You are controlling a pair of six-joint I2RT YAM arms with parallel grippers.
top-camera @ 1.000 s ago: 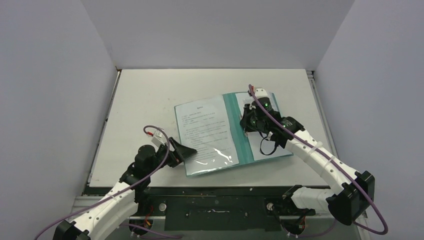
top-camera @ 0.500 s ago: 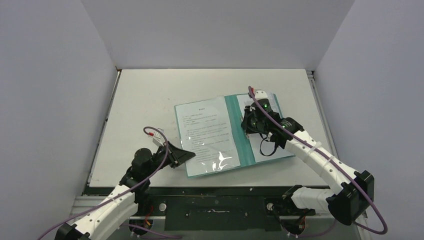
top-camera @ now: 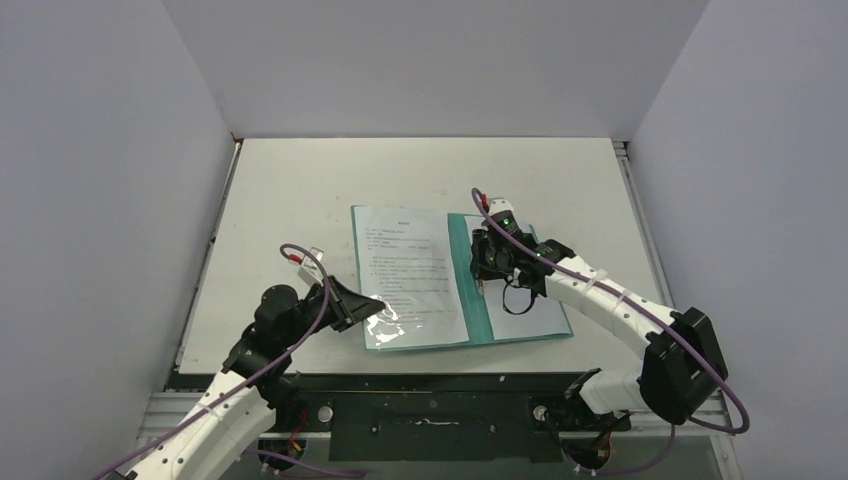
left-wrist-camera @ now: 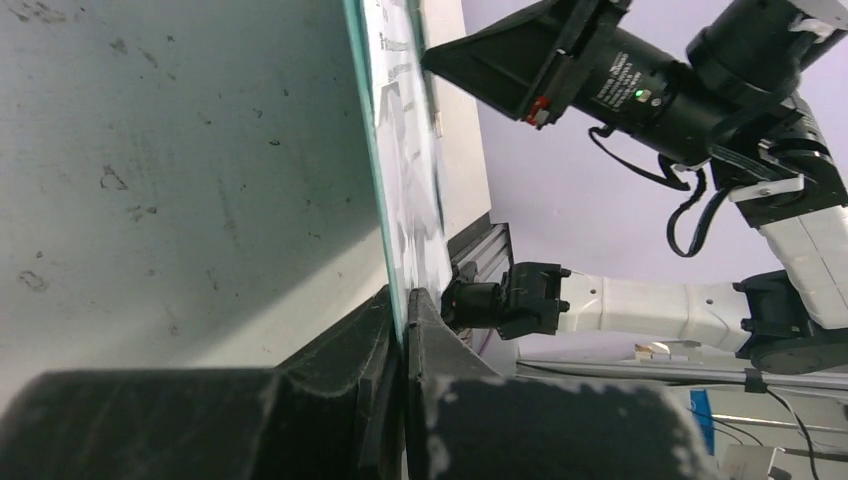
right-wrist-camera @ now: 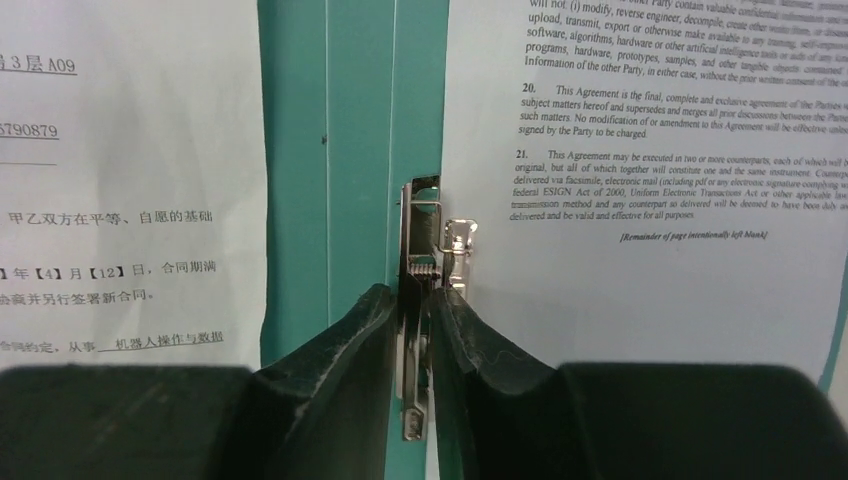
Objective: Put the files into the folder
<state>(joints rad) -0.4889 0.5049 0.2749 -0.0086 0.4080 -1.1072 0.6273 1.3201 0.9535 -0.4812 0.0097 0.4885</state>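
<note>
Since a second ago, your left gripper has gone from spread beside the folder to pressed together on its near-left edge. The left wrist view shows both fingers nipping the thin teal leaf with the paper lying on it.

Your right gripper has come nearer and to the left, moving with the folder, still at the clip by the spine. Its jaws stand narrowly set, pinching the silver fastener clip between them.

The folder has turned with these moves. It was skewed before, and its near edge now runs almost parallel with the near edge of the table.

The folder is held open above the table by both grippers. The files rest inside it, one on the left leaf and the sheet on the right leaf. The clip's bright part overlaps the inner edge of that right sheet. Whether it clamps the paper cannot be told.

Glare marks the near corner of the left sheet, just beside your left fingertips.

Obstructions: the right wrist and its black cable loop cover the far part of the right sheet from above. A purple cable trails along the right arm.
</note>
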